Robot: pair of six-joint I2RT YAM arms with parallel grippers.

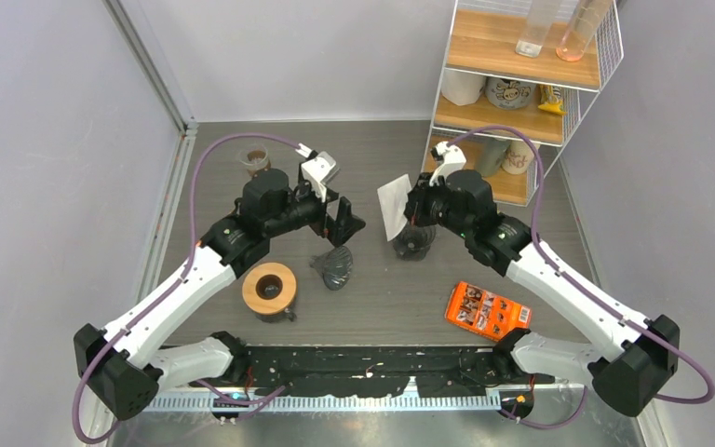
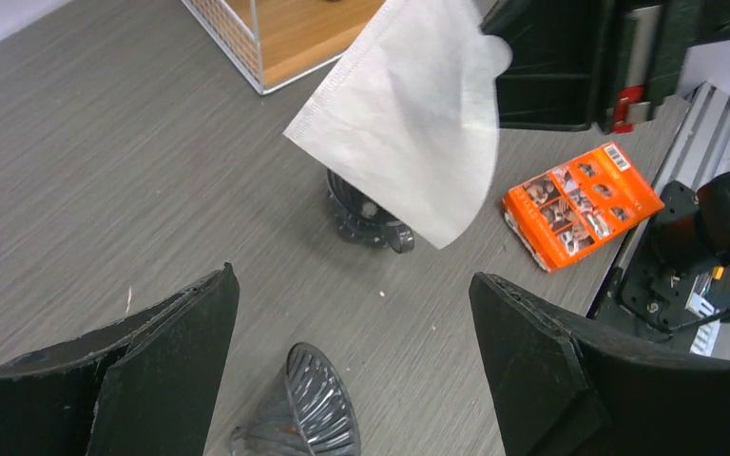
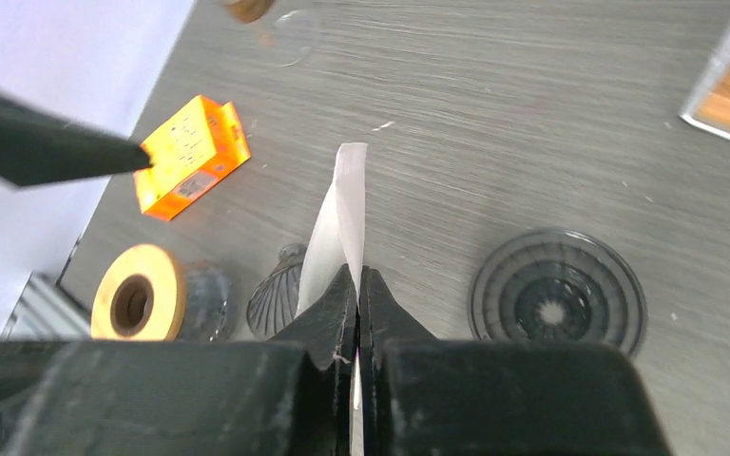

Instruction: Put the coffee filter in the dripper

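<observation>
A white paper coffee filter (image 1: 393,205) hangs in the air, pinched at its edge by my right gripper (image 1: 411,207), which is shut on it; it also shows in the right wrist view (image 3: 342,218) and the left wrist view (image 2: 409,123). A dark ribbed cone dripper (image 1: 335,268) lies on its side on the table, just below my open, empty left gripper (image 1: 344,223). In the left wrist view the dripper (image 2: 309,404) lies between the open jaws, lower than them. A second dark round ribbed piece (image 1: 414,244) sits under the right gripper.
A glass carafe with a wooden collar (image 1: 270,289) stands near the left arm. An orange packet (image 1: 487,309) lies front right. A small glass cup (image 1: 255,160) stands at the back left. A wire and wood shelf (image 1: 521,84) with cups fills the back right.
</observation>
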